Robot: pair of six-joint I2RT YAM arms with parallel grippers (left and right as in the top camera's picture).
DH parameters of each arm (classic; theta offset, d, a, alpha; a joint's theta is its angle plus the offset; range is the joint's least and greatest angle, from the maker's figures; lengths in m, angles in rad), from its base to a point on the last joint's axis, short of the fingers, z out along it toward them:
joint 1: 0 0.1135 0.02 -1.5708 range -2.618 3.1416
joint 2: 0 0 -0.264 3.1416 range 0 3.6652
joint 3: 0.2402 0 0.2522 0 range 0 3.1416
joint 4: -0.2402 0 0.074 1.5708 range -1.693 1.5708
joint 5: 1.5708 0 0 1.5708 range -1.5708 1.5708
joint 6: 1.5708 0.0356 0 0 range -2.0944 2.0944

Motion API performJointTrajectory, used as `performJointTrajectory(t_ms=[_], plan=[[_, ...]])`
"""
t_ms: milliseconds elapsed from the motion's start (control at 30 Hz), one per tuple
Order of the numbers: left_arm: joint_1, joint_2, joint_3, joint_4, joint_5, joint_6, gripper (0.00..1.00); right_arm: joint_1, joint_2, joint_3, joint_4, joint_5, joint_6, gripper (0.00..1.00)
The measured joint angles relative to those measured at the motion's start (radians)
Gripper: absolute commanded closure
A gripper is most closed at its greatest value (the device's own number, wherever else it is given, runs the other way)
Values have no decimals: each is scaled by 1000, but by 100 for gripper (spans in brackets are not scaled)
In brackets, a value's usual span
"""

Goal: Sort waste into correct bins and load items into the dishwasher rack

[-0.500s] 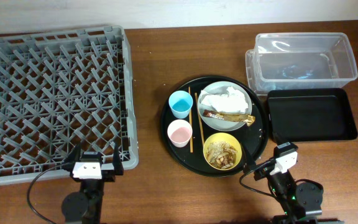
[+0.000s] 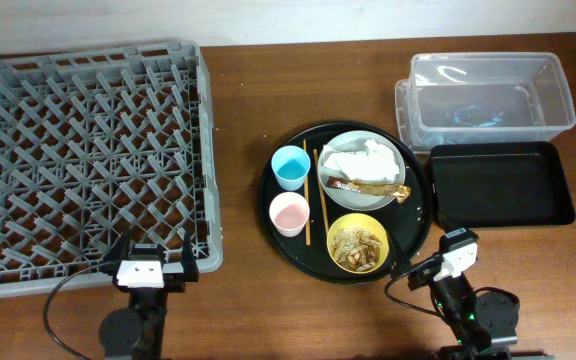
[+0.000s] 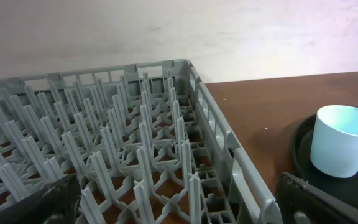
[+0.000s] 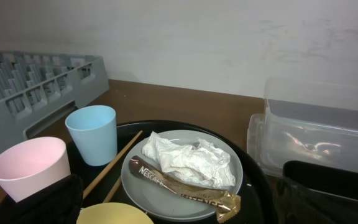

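Note:
The grey dishwasher rack [image 2: 88,160] fills the left; it also shows in the left wrist view [image 3: 135,143]. A grey plate [image 2: 393,165] holds a crumpled white tissue [image 2: 363,157] and a brown-and-gold wrapper [image 2: 368,187]. A yellow bowl [image 2: 358,243] holds tan food scraps. A blue cup [image 2: 290,166], a pink cup [image 2: 288,213] and chopsticks [image 2: 314,195] lie beside them. My left gripper [image 2: 153,248] is open at the rack's front edge. My right gripper [image 2: 453,245] is open just right of the bowl, facing the tissue [image 4: 188,158] and wrapper [image 4: 185,190].
All dishes stand on a round black tray [image 2: 268,190]. A clear tub [image 2: 488,95] is at the back right, with a shallow black tray [image 2: 500,185] in front of it. Bare wooden table lies between the rack and the round tray.

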State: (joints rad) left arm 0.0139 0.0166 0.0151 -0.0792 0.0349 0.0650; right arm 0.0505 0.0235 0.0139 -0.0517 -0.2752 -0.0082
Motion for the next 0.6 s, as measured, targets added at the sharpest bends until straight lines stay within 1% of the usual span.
performJointTrajectory(t_ms=[233, 333, 367, 467, 567, 600], plan=[[0, 0, 0, 13, 0, 0, 1, 0, 0, 0, 8, 5, 0, 2], [0, 0, -2, 86, 0, 0, 1, 0, 0, 0, 29, 4, 0, 1], [0, 0, -2, 111, 0, 0, 1, 0, 1, 0, 44, 4, 0, 2], [0, 0, -2, 131, 26, 0, 1, 2, 5, -2, 177, -9, 0, 2], [0, 0, 11, 156, 48, 0, 1, 3, 5, 41, 164, -42, 0, 2], [0, 0, 34, 158, 52, 0, 1, 3, 5, 87, 151, -55, 0, 1]])
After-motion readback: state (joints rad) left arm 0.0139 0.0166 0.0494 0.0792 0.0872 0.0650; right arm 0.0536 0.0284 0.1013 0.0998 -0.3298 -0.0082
